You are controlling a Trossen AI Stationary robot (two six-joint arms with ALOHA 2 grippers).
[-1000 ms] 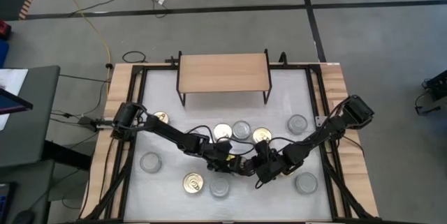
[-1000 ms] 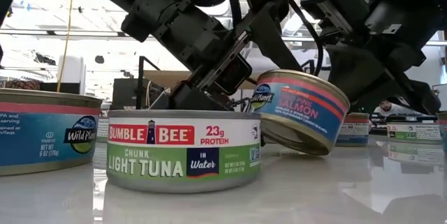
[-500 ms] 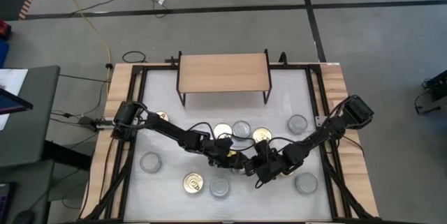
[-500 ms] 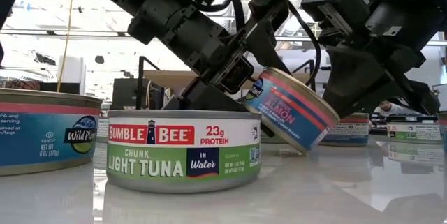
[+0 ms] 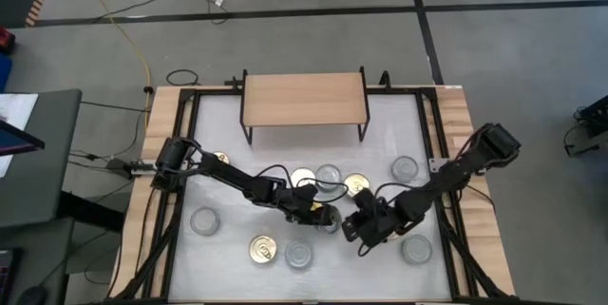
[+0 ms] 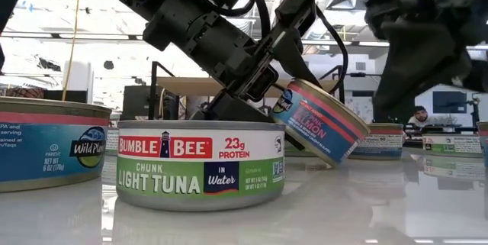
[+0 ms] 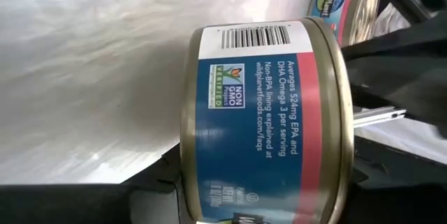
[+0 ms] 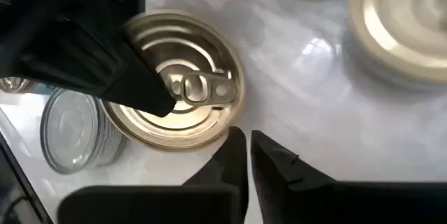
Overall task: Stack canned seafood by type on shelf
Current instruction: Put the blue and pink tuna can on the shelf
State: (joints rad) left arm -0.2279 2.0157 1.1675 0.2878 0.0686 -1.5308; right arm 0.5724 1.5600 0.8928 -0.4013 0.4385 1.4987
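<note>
My left gripper (image 5: 323, 217) is in the middle of the table, shut on a blue and red salmon tin (image 6: 320, 123) with a gold pull-tab lid (image 8: 178, 88). My right gripper (image 8: 249, 151) hangs just right of that tin, fingers shut, touching nothing. The light-wood shelf (image 5: 304, 101) stands on its black legs at the far edge, with nothing on its board. Other tins stand on the white tabletop, such as a gold-lidded one (image 5: 262, 250) and a silver-lidded one (image 5: 298, 254). My left gripper pinches the salmon tin across its flat faces: one finger (image 8: 122, 77) lies over the gold lid, the other is under the base (image 7: 188, 182). The fingers come slanting down from the table's left. The tin is tilted steeply, its lower rim (image 6: 329, 161) at or just above the tabletop.
A Bumble Bee tuna tin (image 6: 200, 165) and a Wild Planet tin (image 6: 53, 149) stand near the front edge. More tins sit behind the grippers (image 5: 329, 176) and to the right (image 5: 415, 248). Black frame rails (image 5: 180, 200) run along the table's sides.
My right gripper has drawn away from the salmon tin, up and toward the table's right edge. My left gripper closed on the tin and shifted slightly right, tipping the tin steeper onto its lower rim.
</note>
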